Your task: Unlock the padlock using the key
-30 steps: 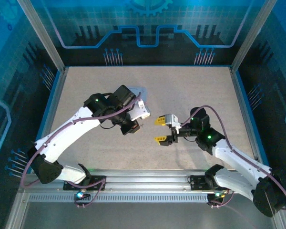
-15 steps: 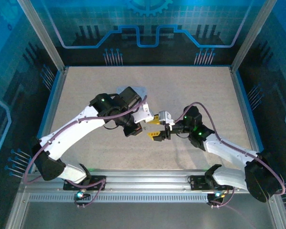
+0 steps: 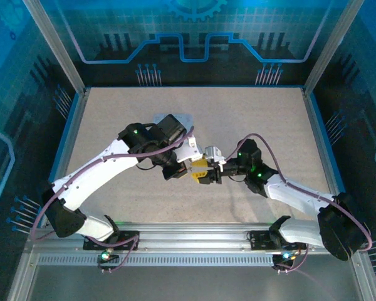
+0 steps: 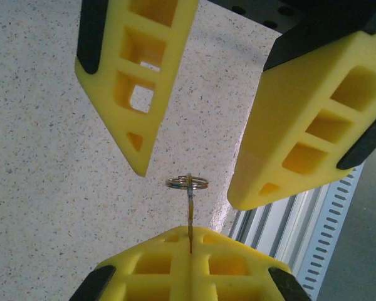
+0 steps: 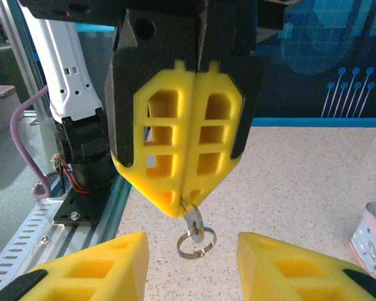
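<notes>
My left gripper (image 4: 191,233) is shut on the key (image 4: 192,212), a thin metal blade pinched edge-on between its yellow tips, with a small split ring (image 4: 187,182) hanging at its free end. My right gripper (image 5: 191,238) is open, and its two yellow fingers (image 4: 144,94) stand on either side of the ring without touching it. In the right wrist view the key (image 5: 193,219) and its ring (image 5: 196,243) hang below the left gripper (image 5: 185,199). From above, both grippers meet tip to tip at mid-table, left (image 3: 192,168) and right (image 3: 204,173). The padlock is out of view.
A pale-blue cartoon-printed box (image 5: 374,241) sits on the speckled table (image 3: 250,125) to one side, and its corner (image 3: 180,118) peeks from behind the left arm. The aluminium rail (image 3: 194,241) runs along the near edge, close below the grippers.
The right arm has swung left toward the left gripper, and its open fingers have come around the key ring. The left gripper barely moved, still holding the key.
</notes>
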You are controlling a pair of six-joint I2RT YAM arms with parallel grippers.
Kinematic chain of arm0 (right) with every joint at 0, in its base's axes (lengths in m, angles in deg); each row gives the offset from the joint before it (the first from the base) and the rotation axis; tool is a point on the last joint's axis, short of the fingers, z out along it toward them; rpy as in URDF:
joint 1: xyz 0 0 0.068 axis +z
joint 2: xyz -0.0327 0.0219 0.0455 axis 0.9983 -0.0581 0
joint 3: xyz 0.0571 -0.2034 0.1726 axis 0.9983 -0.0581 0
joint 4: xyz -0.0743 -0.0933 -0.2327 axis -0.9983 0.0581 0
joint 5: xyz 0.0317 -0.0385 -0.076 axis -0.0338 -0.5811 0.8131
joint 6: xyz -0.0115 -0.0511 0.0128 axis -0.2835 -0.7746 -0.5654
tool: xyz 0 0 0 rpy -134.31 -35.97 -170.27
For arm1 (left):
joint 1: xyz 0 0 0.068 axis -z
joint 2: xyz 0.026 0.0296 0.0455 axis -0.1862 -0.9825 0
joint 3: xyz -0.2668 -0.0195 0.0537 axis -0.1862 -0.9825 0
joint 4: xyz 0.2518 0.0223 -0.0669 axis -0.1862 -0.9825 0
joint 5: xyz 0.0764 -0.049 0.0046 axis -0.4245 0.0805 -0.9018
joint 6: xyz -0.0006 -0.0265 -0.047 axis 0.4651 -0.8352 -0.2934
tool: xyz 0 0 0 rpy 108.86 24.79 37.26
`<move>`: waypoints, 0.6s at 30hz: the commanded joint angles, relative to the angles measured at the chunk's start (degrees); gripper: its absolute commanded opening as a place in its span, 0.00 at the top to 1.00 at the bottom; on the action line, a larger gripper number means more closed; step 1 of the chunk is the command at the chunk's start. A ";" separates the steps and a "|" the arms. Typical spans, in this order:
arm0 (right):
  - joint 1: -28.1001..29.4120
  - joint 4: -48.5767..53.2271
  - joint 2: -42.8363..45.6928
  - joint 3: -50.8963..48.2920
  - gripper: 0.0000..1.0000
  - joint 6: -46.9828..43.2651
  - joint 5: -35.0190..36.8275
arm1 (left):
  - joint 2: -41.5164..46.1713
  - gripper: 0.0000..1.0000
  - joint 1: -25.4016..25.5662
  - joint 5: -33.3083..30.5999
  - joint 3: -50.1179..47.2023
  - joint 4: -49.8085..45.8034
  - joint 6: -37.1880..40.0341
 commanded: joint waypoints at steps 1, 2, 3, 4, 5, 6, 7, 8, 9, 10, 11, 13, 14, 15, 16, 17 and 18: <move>0.90 -2.14 -0.53 1.90 0.62 0.59 -0.10 | 0.25 1.00 0.64 -0.28 2.14 0.23 1.26; 0.95 -2.14 -0.57 1.97 0.63 0.65 -0.15 | 0.23 1.00 0.67 -0.24 2.14 0.31 1.27; 0.93 -2.13 -0.56 1.99 0.65 0.73 -0.14 | 0.24 1.00 0.73 -0.24 2.19 0.25 1.27; 0.95 -2.08 -0.49 2.13 0.67 0.76 -0.10 | 0.23 1.00 0.72 -0.24 2.14 0.32 1.36; 0.95 -1.94 -0.48 2.18 0.69 0.77 -0.13 | 0.23 1.00 0.73 -0.28 2.14 0.32 1.40; 0.96 -1.73 -0.40 2.24 0.72 0.72 -0.14 | 0.17 1.00 0.75 -0.24 2.26 0.29 1.40; 0.90 -1.54 -0.24 2.25 0.75 0.77 -0.06 | 0.25 1.00 0.75 -0.25 2.18 0.21 1.35; 0.90 -1.23 0.01 2.25 0.78 0.68 0.03 | 0.25 1.00 0.75 -0.32 2.23 0.18 1.46; 0.89 -0.99 0.26 2.21 0.81 0.61 0.10 | 0.18 1.00 0.76 -0.37 2.23 0.14 1.51; 0.89 -0.61 0.61 2.10 0.86 0.49 0.29 | 0.13 1.00 0.77 -0.61 2.22 0.06 1.54; 0.88 0.09 0.95 2.03 0.90 0.34 0.34 | 0.00 1.00 0.75 -0.99 2.30 -0.10 1.64; 0.79 1.23 1.72 1.90 0.96 0.16 0.56 | -0.11 1.00 0.83 -1.35 2.23 -0.39 1.79; 0.71 1.85 2.18 1.74 0.99 0.23 0.63 | -0.10 1.00 0.78 -1.40 2.30 -0.39 1.98; 0.58 2.28 2.55 1.52 1.00 0.32 0.68 | -0.05 1.00 0.80 -1.44 2.19 -0.17 2.04; 0.53 2.86 3.08 1.23 1.00 0.53 0.93 | 0.30 1.00 0.82 -1.43 2.16 0.23 2.06; 0.45 3.20 3.42 0.84 1.00 0.93 1.27 | 0.86 0.91 0.81 -1.35 1.99 0.92 2.06; 0.28 3.09 3.89 0.39 1.00 1.42 1.65 | 1.59 0.86 0.75 -1.39 1.74 1.80 2.03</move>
